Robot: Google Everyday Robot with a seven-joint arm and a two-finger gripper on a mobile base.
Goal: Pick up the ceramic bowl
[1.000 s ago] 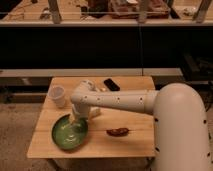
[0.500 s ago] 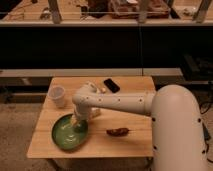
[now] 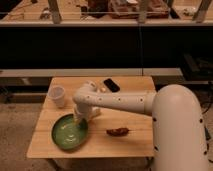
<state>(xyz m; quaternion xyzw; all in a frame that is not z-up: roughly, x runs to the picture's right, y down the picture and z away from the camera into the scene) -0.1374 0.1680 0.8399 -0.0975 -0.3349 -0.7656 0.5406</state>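
The ceramic bowl is a wide, shallow, glossy green dish with a darker rim, resting on the front left of the small wooden table. My white arm reaches in from the right, and the gripper points down at the bowl's far right rim. The wrist hides the fingertips where they meet the rim.
A small white cup stands at the table's left, behind the bowl. A black phone-like object lies at the back. A small brown item lies at the front, right of the bowl. A dark shelf unit stands behind the table.
The gripper has shifted slightly right and down toward the bowl's far right rim. The bowl, cup and other items have not moved.
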